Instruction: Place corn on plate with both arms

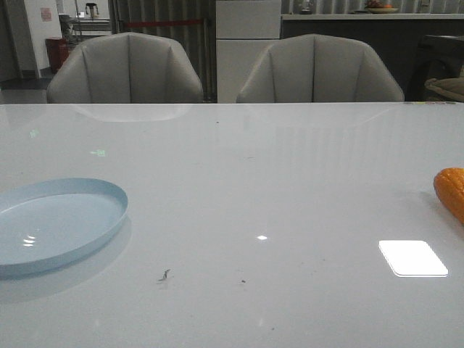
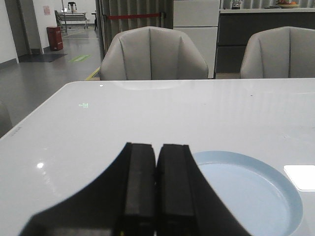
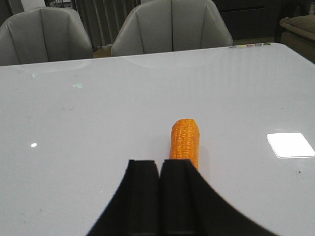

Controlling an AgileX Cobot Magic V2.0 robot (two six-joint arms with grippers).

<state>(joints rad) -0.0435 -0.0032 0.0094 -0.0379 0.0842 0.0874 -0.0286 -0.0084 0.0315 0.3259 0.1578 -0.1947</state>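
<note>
Right gripper (image 3: 160, 169) closed, empty, high above the table, still away from the corn (image 3: 185, 140); left gripper (image 2: 156, 157) closed by the plate (image 2: 275, 182). Nothing done: corn lies on table, plate bare, pickup and placing remain.

The table (image 1: 239, 188) is glossy and smooth — light glares off it near the pale blue plate (image 1: 65, 217), itself smooth and shiny. The corn (image 3: 185, 142) looks bumpy — matt orange kernels.
</note>
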